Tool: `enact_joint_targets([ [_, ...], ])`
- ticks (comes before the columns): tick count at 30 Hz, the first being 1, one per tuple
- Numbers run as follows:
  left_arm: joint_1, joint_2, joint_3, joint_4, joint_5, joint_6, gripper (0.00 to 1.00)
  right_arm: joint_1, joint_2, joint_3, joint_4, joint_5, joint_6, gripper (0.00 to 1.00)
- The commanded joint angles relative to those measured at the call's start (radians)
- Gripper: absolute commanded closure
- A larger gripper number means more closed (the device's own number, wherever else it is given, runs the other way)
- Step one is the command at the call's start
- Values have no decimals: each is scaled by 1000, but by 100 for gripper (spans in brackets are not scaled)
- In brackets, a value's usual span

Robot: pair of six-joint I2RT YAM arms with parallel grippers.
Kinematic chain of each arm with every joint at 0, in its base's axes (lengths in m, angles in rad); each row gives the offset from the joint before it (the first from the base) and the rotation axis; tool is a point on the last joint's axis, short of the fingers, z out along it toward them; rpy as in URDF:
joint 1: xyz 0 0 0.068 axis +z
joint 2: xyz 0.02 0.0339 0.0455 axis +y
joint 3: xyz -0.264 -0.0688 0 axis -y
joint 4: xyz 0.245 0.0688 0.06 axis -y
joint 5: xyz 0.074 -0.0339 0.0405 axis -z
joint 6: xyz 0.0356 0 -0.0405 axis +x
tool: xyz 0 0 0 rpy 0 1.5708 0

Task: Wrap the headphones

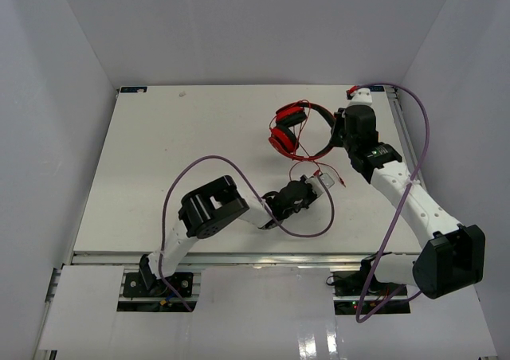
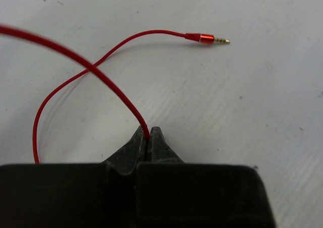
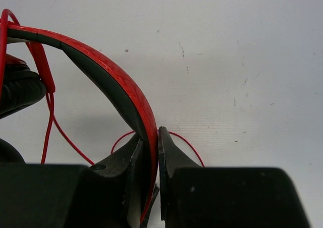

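Left wrist: L end effector (image 2: pixel 148 133) pinches cord (image 2: pixel 92 66) (plug (image 2: pixel 207 38) loose on table (image 2: pixel 252 117)); right wrist: R end effector (image 3: pixel 150 137) clamps headband (image 3: pixel 106 69).

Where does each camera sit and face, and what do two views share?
Top external: above, behind bases, looking down; table, headphones, both arms.
Left wrist: on its arm, looks along the left claw, shut on the cord.
Right wrist: on its arm, looks along the right claw, shut on the headband.
Shared: top and left wrist show the cord.

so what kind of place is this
Probably a robot lab test cell: a white table boxed in by plain white panels, a left arm and right arm bolted at its near edge, and red headphones as the prop.
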Motion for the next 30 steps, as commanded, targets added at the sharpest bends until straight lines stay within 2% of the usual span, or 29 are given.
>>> enact_joint_targets([
  [1, -30, -204, -158, -3, 116, -48, 100, 0, -26, 19, 83, 36, 14, 92],
  [8, -71, -498, -416, -95, 206, -102, 100, -20, -1, 17, 118, 63, -16, 92],
  [12, -78, -635, -467, -204, 254, -115, 100, -23, 10, 4, 150, 59, -73, 92],
  [20, -81, -910, -408, -522, 377, -33, 100, -23, 20, -66, 253, 53, -276, 92],
  [26, -81, -1039, -289, -765, 295, 76, 100, -23, 25, -143, 366, 53, -439, 92],
  [30, -61, -1071, -258, -880, 201, 148, 100, -23, -8, -173, 369, -100, -595, 92],
])
